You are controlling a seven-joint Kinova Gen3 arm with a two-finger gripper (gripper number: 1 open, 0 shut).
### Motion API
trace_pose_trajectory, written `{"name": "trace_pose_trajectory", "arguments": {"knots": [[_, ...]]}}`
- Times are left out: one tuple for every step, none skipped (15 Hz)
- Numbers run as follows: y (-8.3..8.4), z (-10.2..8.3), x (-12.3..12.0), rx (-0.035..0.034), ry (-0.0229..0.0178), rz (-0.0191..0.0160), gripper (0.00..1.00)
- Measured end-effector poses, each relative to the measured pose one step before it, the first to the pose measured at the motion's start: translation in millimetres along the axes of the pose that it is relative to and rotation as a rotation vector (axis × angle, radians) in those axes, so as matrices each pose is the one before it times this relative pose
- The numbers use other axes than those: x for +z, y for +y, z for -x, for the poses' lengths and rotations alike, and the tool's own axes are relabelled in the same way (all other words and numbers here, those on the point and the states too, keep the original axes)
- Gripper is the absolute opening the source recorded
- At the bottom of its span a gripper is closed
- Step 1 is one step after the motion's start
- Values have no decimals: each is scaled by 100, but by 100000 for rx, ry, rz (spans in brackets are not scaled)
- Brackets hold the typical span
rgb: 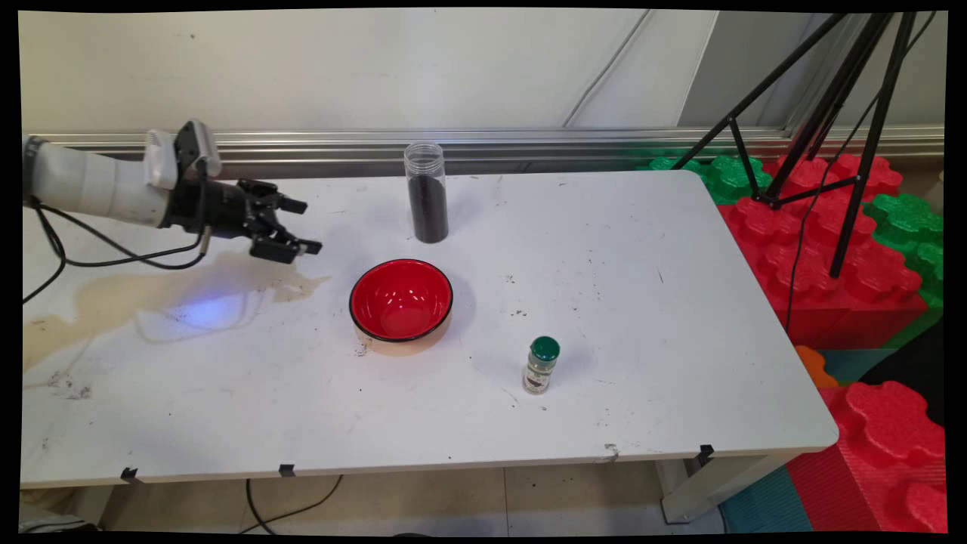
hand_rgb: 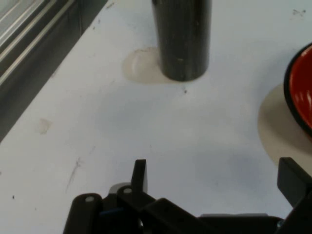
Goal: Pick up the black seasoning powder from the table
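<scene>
Gripper [rgb: 301, 227] out over the table's far left, held tilted down above the surface, pointing right, fingers [hand_rgb: 139, 174] spread wide with nothing between them. Nearest thing ahead: tall clear jar [rgb: 427, 193] of dark grains, upright and lidless near the far edge, well apart from the fingertips; seen dead ahead in the hand view [hand_rgb: 182, 39], with a pale shadow at its foot. Red bowl [rgb: 401, 301] with a black rim nearer and right of the gripper, empty, resting mid-table. Small spice bottle [rgb: 541, 366] with a green cap standing upright, nearer still and right of the bowl, well clear of it.

White table [rgb: 680, 317] scuffed and speckled; broad tan shadow of the arm spilling across its left side beneath the gripper. Bits of black tape along the near edge. Pale wall behind, metal rail [rgb: 529, 140] running along its base. Black tripod [rgb: 831, 113] at far right, legs planted on big red and green foam blocks [rgb: 854, 257].
</scene>
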State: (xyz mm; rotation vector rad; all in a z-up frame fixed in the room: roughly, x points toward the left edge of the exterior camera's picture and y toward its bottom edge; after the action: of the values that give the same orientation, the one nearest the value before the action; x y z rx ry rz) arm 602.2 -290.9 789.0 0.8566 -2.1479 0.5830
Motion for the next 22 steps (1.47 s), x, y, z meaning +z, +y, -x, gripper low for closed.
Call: {"name": "trace_pose_trajectory", "arguments": {"knots": [[-60, -90, 390, 75, 474, -87, 100], [-94, -117, 582, 21, 684, -94, 100], [-61, -89, 377, -7, 487, -24, 100], [-120, -133, 593, -53, 699, 48, 100], [-76, -75, 361, 4, 431, 6, 100], [-133, -109, 544, -28, 691, 56, 100], [-106, -54, 368, -56, 448, 83, 100], [-173, -85, 549, 52, 643, 299, 100], [-115, -39, 368, 38, 422, 218, 100], [-219, -84, 638, 174, 713, 597, 100], [-210, -77, 490, 217, 626, 528, 100], [-278, -78, 584, 377, 698, 782, 100], [-257, -49, 444, 462, 541, 705, 100], [-191, -30, 304, 278, 308, 528, 100], [-303, -63, 448, 648, 513, 873, 100], [-380, -49, 503, 645, 564, 1021, 100], [-417, -55, 485, 564, 672, 985, 100], [-395, -16, 460, 452, 590, 1157, 100], [-323, 6, 374, 287, 436, 1042, 100], [-381, 2, 402, 379, 578, 1075, 100], [-343, 11, 339, 193, 467, 854, 100], [-397, 6, 419, 67, 649, 1072, 100]]}}
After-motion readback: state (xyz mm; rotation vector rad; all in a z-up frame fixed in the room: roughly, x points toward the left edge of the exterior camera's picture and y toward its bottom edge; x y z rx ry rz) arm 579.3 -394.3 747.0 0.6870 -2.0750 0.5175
